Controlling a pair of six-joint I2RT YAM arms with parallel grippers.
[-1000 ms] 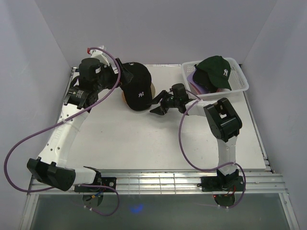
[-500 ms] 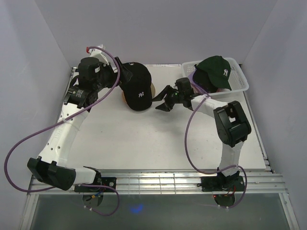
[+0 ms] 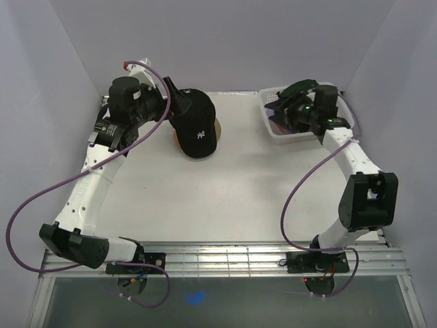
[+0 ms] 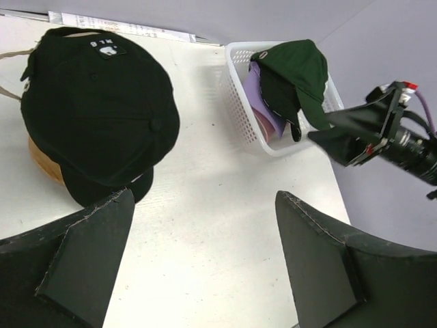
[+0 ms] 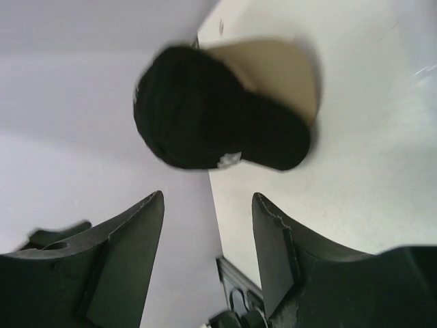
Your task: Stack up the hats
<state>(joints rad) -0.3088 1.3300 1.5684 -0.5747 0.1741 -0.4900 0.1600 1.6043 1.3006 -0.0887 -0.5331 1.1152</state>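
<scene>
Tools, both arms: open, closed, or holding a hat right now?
Left tool: open, holding nothing.
Right tool: open, holding nothing.

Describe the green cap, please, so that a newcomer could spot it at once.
Find the white mesh basket at the far right corner of the table. The green cap lies topmost in it, dark green against the lavender cap beneath.
</scene>
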